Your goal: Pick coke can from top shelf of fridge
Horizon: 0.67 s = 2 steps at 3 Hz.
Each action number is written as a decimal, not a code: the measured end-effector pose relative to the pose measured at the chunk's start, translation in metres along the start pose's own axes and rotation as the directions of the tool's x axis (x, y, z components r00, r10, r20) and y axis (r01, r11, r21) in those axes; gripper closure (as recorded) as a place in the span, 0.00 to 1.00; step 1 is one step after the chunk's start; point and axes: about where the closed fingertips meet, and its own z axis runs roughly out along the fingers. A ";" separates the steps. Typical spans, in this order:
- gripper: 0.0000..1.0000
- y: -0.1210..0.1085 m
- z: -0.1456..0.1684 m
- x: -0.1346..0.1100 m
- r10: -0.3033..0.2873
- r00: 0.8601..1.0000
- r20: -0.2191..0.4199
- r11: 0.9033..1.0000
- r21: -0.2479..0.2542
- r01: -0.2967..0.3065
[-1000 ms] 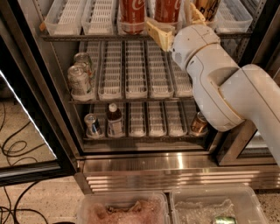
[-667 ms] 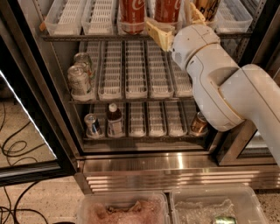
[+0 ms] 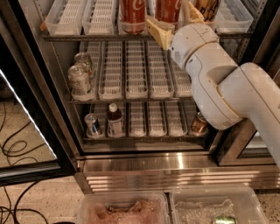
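The fridge stands open in front of me. Two red coke cans stand on the top shelf, the left one free and the right one between my fingers. My gripper is at the top shelf, open. One tan finger lies left of and in front of the right can, the other to its right. My white arm hides the shelves' right side.
Two silver cans stand on the left of the middle rack. The bottom rack holds a can, a brown bottle and a tan-gold can. The glass door is open at the left. Two plastic bins sit on the floor.
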 end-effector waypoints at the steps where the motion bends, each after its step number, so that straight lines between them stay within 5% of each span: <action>1: 0.32 -0.005 0.010 0.001 -0.010 1.000 0.001 1.000 0.014 0.010; 2: 0.33 -0.011 0.024 0.006 -0.022 1.000 -0.003 0.999 0.035 0.022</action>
